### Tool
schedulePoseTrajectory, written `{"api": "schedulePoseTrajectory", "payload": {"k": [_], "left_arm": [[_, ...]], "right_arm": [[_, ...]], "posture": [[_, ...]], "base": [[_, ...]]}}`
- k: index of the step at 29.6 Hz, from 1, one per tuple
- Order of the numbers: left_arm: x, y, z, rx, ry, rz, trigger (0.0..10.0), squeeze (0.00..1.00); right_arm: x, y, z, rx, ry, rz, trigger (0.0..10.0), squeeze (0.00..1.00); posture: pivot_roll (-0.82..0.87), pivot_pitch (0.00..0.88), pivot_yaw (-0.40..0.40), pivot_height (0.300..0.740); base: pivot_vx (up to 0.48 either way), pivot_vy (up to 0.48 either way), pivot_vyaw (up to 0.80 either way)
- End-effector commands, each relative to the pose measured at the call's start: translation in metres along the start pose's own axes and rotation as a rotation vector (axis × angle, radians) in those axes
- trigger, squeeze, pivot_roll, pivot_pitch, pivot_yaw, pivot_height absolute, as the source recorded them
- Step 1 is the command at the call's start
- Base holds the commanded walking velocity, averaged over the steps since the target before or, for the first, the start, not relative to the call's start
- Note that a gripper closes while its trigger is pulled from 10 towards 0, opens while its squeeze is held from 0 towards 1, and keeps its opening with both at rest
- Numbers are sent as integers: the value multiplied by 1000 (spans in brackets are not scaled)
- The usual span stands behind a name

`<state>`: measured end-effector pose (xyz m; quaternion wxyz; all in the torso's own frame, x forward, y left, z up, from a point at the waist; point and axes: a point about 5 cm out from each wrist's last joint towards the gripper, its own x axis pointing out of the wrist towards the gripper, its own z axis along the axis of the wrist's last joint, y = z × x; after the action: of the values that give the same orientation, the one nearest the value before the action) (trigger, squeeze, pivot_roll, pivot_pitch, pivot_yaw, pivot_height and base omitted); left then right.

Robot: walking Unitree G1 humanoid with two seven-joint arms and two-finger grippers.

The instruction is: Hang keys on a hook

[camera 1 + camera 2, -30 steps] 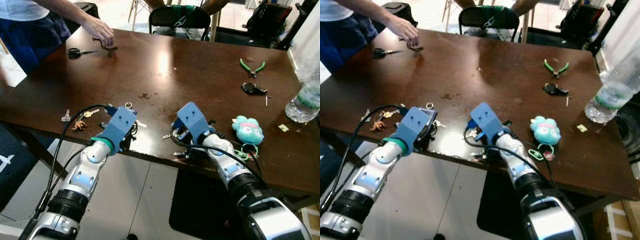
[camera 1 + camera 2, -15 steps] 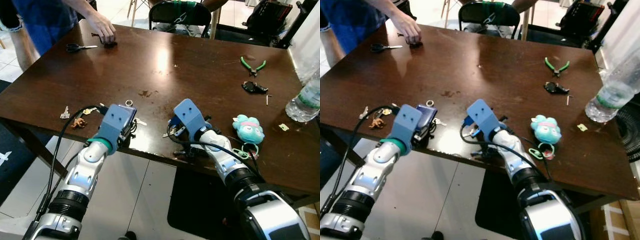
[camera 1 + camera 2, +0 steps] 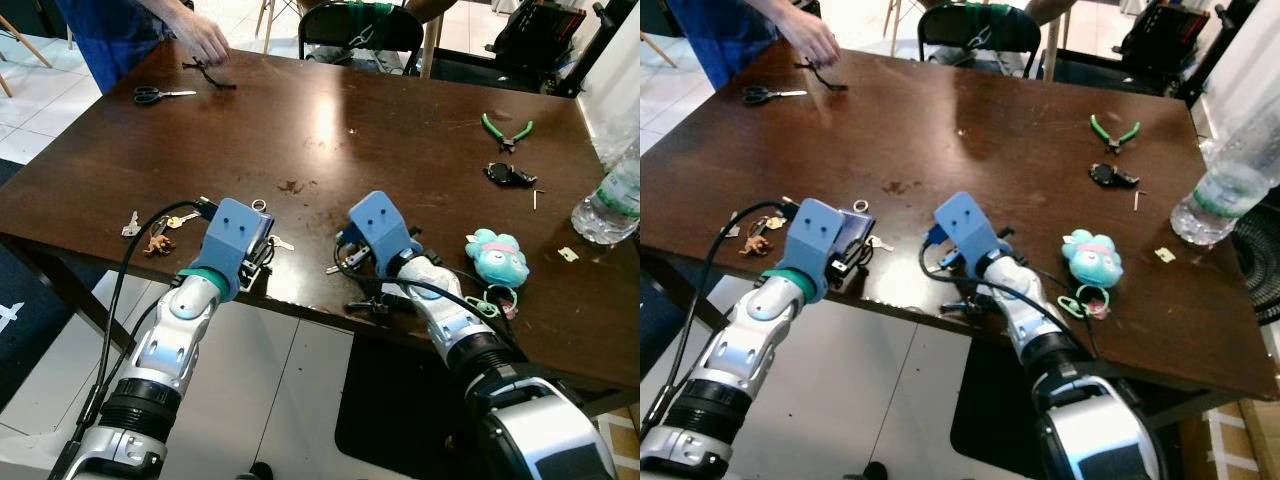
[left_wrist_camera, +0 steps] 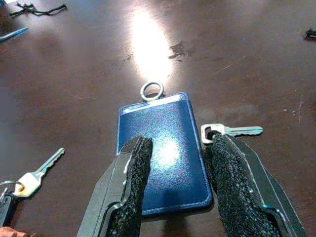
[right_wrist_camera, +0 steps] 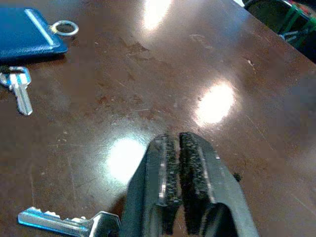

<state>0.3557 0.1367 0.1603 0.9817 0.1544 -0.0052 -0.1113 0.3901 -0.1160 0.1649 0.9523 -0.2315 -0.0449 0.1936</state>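
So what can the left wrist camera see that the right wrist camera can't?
The left wrist view alone shows the left claw, open, astride the blue card holder, plus a gold key off to one side. The right wrist view alone shows the right claw, shut, and a silver key lying by its fingers. Both show the card holder with its metal ring, the small silver key beside it, and the brown table.

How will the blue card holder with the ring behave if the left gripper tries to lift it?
The blue card holder lies flat on the table, so the open left gripper may struggle to get under it. It looks thin and probably light. Its glossy surface might slip.
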Motion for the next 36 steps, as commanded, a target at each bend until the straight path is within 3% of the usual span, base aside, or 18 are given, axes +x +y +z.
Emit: {"api": "schedulePoseTrajectory", "payload": {"k": [1, 8, 9, 13, 14, 16, 17, 18, 20, 21, 22, 23, 26, 28, 29, 30, 33, 36], "left_arm": [[-4, 0, -6, -6, 27, -1, 10000, 0], [-6, 6, -9, 13, 39, 12, 10000, 0], [-5, 5, -8, 13, 37, 11, 10000, 0], [-5, 2, -7, 16, 34, 7, 10000, 0], [-5, 2, -7, 16, 34, 7, 10000, 0], [-6, 0, -7, 8, 34, 9, 10000, 0], [-6, 0, -7, 8, 34, 9, 10000, 0], [-5, -2, -6, -3, 33, 10, 10000, 0], [-5, -2, -6, -3, 33, 10, 10000, 0], [-3, -4, -6, -9, 30, 4, 10000, 0], [-3, -4, -6, -9, 30, 4, 10000, 0], [-1, -6, -5, -10, 27, -3, 10000, 0], [0, -8, -4, -11, 25, -7, 10000, 0], [3, -10, -3, -16, 22, -14, 10000, 0], [3, -10, -3, -16, 22, -14, 10000, 0], [4, -10, -2, -17, 22, -15, 10000, 0], [5, -10, -2, -18, 21, -14, 10000, 0], [6, -10, -2, -20, 21, -11, 10000, 0]], "right_arm": [[0, 3, -4, 39, 10, 1, 10000, 1000], [0, 6, -3, -7, 12, 46, 10000, 1000], [0, 8, -3, -79, 14, 103, 10000, 0], [-4, 1, -3, -360, 52, 254, 10000, 0], [-4, 1, -3, -360, 52, 254, 10000, 0], [-6, -20, 5, -379, 57, 236, 10000, 0], [-6, -20, 5, -379, 57, 236, 10000, 0], [-7, -38, 13, -244, 41, 187, 10000, 0], [-7, -38, 13, -244, 41, 187, 10000, 0], [-9, -47, 13, -100, 27, 133, 10000, 0], [-9, -47, 13, -100, 27, 133, 10000, 0], [-10, -51, 11, -6, 17, 86, 10000, 0], [-11, -53, 10, 60, 9, 54, 10000, 0], [-10, -55, 5, 269, 4, -21, 10000, 0], [-10, -55, 5, 269, 4, -21, 10000, 0], [-10, -49, -1, 372, 35, -10, 10000, 0], [-10, -38, -12, 369, 95, 34, 10000, 0], [-12, -24, -23, 303, 170, 109, 10000, 0]], "posture": [[-28, 127, 71, 740], [-21, 148, 65, 740], [-19, 154, 56, 740], [-29, 163, 43, 740], [-29, 163, 43, 740], [-46, 162, 32, 740], [-46, 162, 32, 740], [-57, 164, 31, 740], [-57, 164, 31, 740], [-77, 155, 35, 740], [-77, 155, 35, 740], [-86, 149, 39, 740], [-86, 149, 39, 740], [-92, 134, 46, 740], [-92, 134, 46, 740], [-94, 129, 47, 740], [-94, 125, 47, 740], [-94, 124, 46, 740]], "base": [[0, 0, 0], [0, 0, 0], [0, 0, 0], [0, 0, 0], [0, 0, 0], [0, 0, 0], [0, 0, 0], [0, 0, 0], [0, 0, 0], [0, 0, 0], [0, 0, 0], [0, 0, 0], [0, 0, 0], [0, 0, 0], [0, 0, 0], [0, 0, 0], [0, 0, 0], [0, 0, 0]]}}
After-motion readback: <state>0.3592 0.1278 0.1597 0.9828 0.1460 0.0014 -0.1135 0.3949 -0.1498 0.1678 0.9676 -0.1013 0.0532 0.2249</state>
